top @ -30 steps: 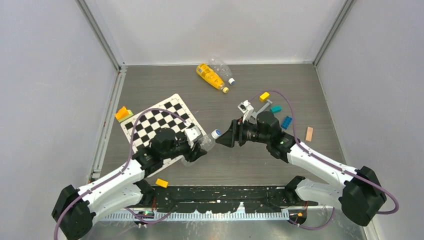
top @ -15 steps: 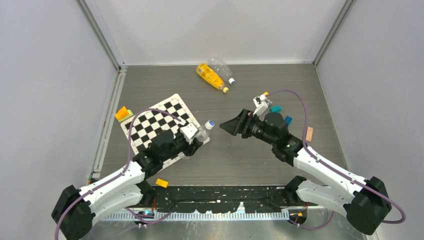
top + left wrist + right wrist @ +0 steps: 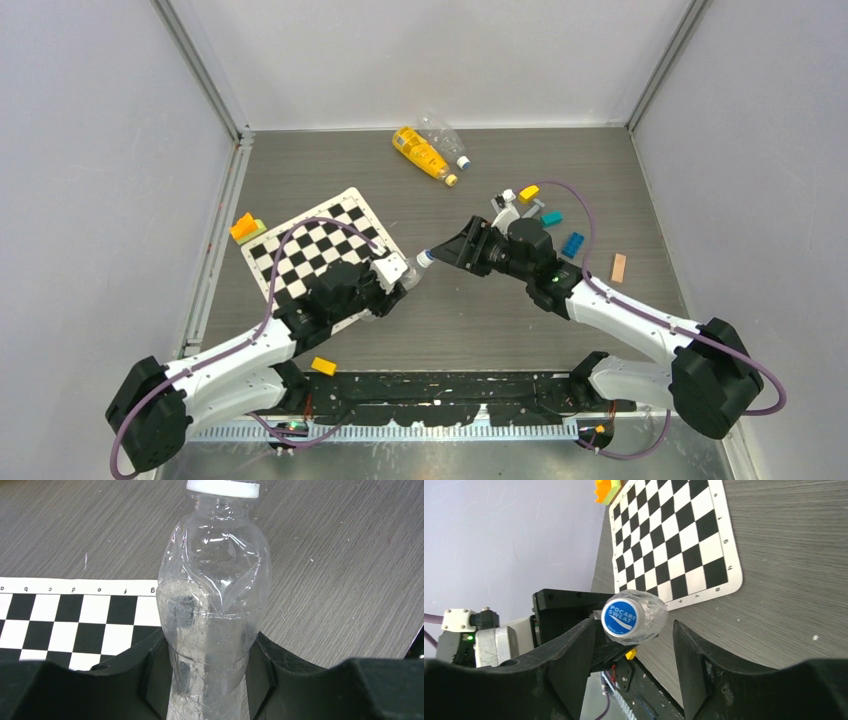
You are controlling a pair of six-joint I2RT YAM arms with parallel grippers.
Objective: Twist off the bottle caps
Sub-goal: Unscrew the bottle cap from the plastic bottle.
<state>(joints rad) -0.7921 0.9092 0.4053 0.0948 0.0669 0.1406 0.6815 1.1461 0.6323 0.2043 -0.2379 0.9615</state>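
Note:
My left gripper is shut on the lower body of a clear crinkled bottle, held above the table. Its cap points at the right arm. In the right wrist view that cap shows a blue printed top, just ahead of my right gripper, whose jaws stand open on either side without touching it. From above, the right gripper sits right beside the cap. A yellow-orange bottle with a yellow cap and a second clear bottle with a white cap lie at the back.
A checkerboard mat lies under the left arm. An orange-and-green block sits at its left, a yellow block near the front rail. Yellow, teal and blue blocks and a tan piece lie behind the right arm.
The right gripper drew back from the cap, rolled its wrist, and has come in close to the cap again with narrower jaws. The left arm shifted the held bottle slightly.

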